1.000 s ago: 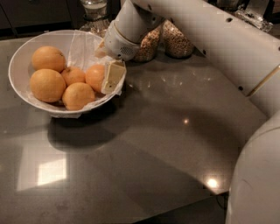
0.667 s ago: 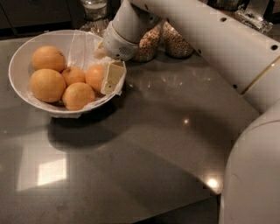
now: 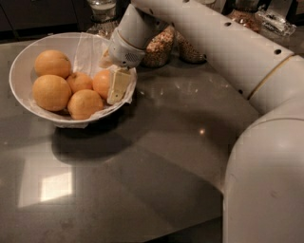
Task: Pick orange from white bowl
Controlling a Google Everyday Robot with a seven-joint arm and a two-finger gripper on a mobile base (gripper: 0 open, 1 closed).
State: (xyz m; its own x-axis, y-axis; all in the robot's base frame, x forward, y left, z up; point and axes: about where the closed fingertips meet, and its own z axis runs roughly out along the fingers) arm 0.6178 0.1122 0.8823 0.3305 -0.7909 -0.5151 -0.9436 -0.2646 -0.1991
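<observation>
The white bowl, lined with crinkled wrap, sits at the table's back left with several oranges in it. The deeper reddish orange lies at the bowl's right side. My gripper reaches down into the bowl from the right and sits right against that orange, covering its right edge. Two larger, paler oranges lie at the left. The smallest orange is in the middle, and another orange is at the front.
Glass jars of grain stand just behind the bowl, under my arm. Another glass jar is at the back edge. My white arm crosses the right side, and its big lower segment fills the bottom right. The grey table spreads in front.
The gripper stays at the orange in the bowl, barely shifted. The arm's large lower segment at the bottom right has moved a little to the left.
</observation>
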